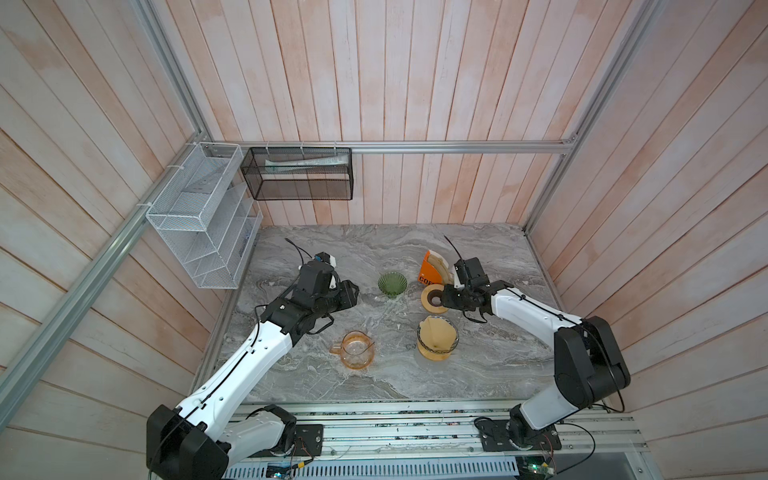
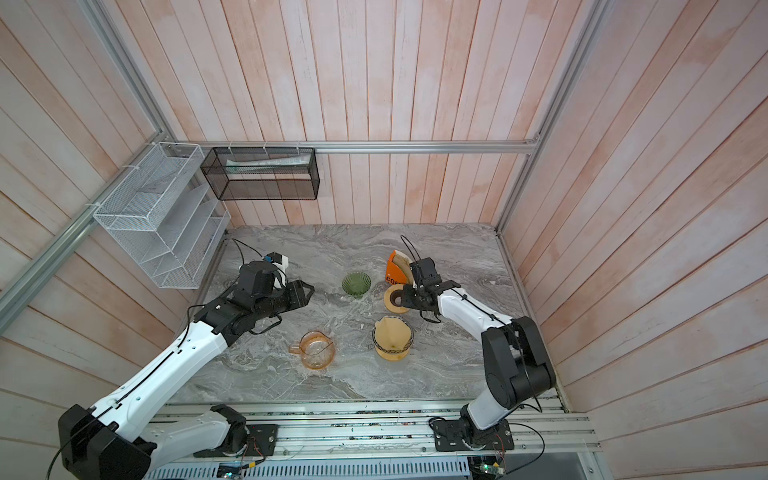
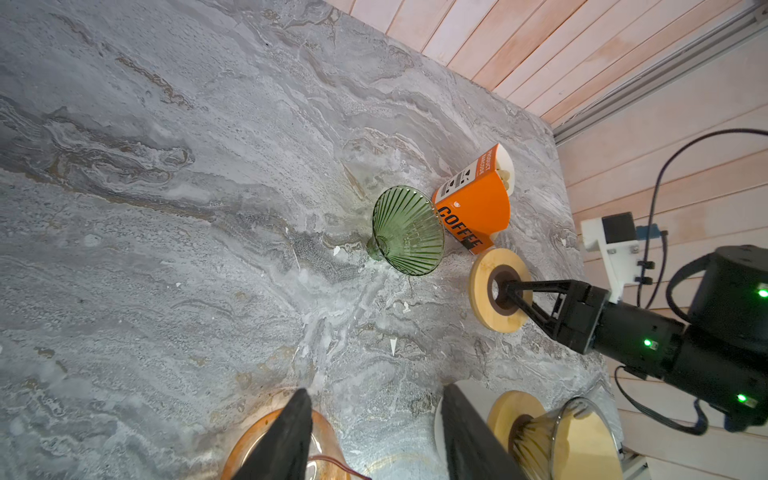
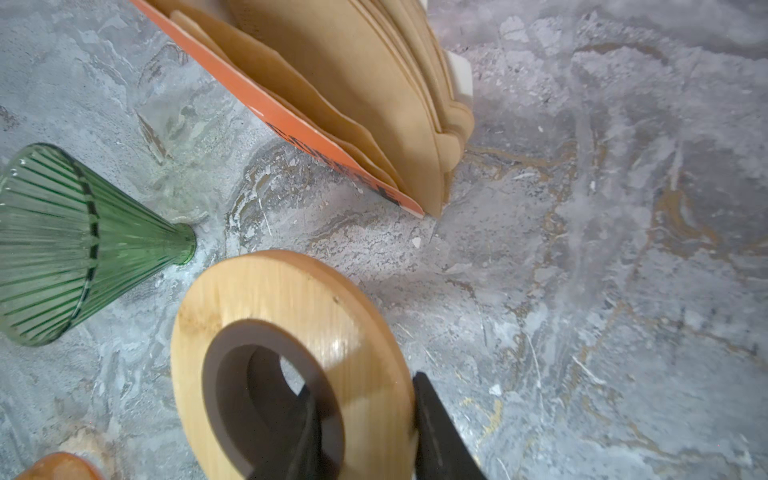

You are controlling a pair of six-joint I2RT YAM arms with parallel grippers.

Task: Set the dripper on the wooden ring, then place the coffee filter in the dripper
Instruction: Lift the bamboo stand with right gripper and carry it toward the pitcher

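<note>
The nearer right end effector point(image 4: 363, 382) grips the wooden ring point(image 4: 291, 291) by its rim, coffee filters point(image 4: 353, 83) standing just beyond; left end effector point(image 3: 376, 390) half-open, empty.

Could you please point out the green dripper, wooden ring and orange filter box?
green dripper point(image 3: 409, 230): left wrist view, ribbed wall.
wooden ring point(image 4: 291, 299): right wrist view, wood face.
orange filter box point(image 3: 473, 203): left wrist view, orange side.
</note>
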